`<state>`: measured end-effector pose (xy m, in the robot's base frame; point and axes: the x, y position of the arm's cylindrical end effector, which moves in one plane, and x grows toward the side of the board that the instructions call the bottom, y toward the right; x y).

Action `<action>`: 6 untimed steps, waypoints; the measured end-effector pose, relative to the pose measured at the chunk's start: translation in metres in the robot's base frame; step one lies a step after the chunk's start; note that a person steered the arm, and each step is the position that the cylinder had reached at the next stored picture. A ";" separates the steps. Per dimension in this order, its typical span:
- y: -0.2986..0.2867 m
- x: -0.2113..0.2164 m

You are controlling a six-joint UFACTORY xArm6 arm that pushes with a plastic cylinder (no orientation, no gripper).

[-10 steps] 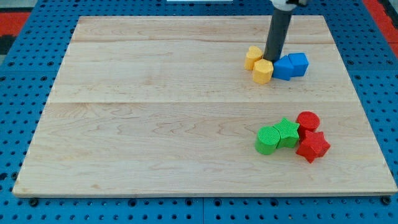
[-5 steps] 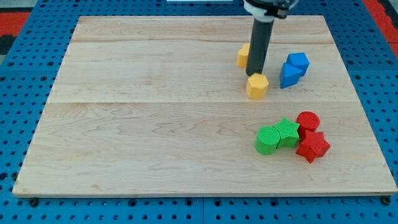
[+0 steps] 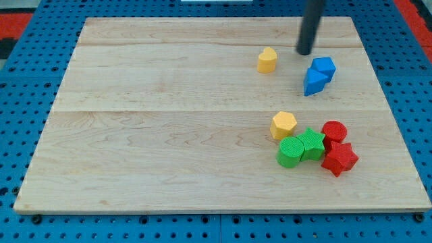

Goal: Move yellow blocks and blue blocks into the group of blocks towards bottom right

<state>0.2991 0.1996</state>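
Note:
My tip (image 3: 305, 52) rests on the board near the view's top right, just up and left of two touching blue blocks (image 3: 318, 75). A yellow heart-shaped block (image 3: 267, 60) lies alone to the tip's left. A yellow hexagonal block (image 3: 283, 125) sits at the upper left of the bottom-right group, touching the green blocks. That group holds a green cylinder (image 3: 291, 152), a green star (image 3: 311, 144), a red cylinder (image 3: 333, 131) and a red star (image 3: 339, 159).
The wooden board (image 3: 169, 135) lies on a blue pegboard surface (image 3: 20, 101). Red areas show at the view's top corners.
The yellow hexagonal block has moved down to touch the green blocks. My tip has moved up and to the right, from beside the yellow blocks to just up and left of the blue blocks.

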 end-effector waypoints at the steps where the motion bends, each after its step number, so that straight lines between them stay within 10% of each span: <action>1: 0.027 0.012; 6: -0.034 0.142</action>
<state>0.4415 0.1652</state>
